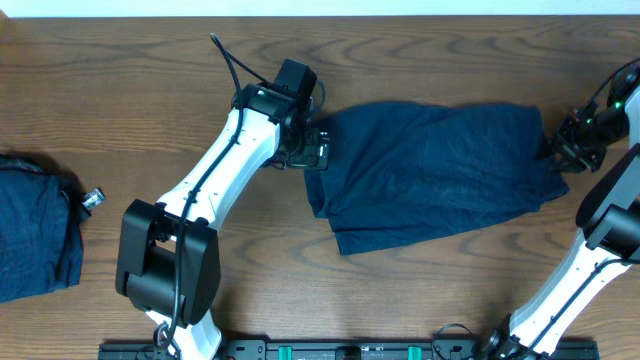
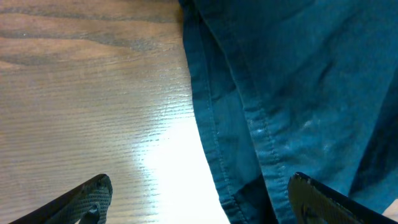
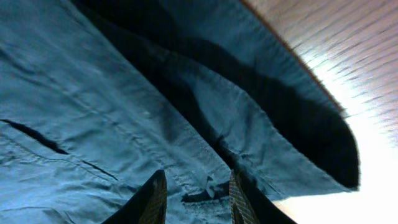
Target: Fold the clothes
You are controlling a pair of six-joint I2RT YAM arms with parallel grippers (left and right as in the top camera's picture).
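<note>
A: Main item, where?
B: Navy garment [image 1: 430, 170], spread flat and wrinkly on the counter [image 1: 150, 90], centre to right side

A: Left jaws?
B: Spread wide, raised above the garment's left edge. One finger [image 2: 81, 199] is over bare wood, the other finger [image 2: 323, 199] over cloth, with the hem running between them. Nothing gripped

A: Right jaws?
B: At the garment's right edge, partly open over the cloth, not gripping it yet. The cloth lies loose there

A: Anything else?
B: Second navy garment [image 1: 35, 230] bunched at the counter's left edge, with a small silver knob [image 1: 93, 198] just beside it, well apart from both arms
</note>
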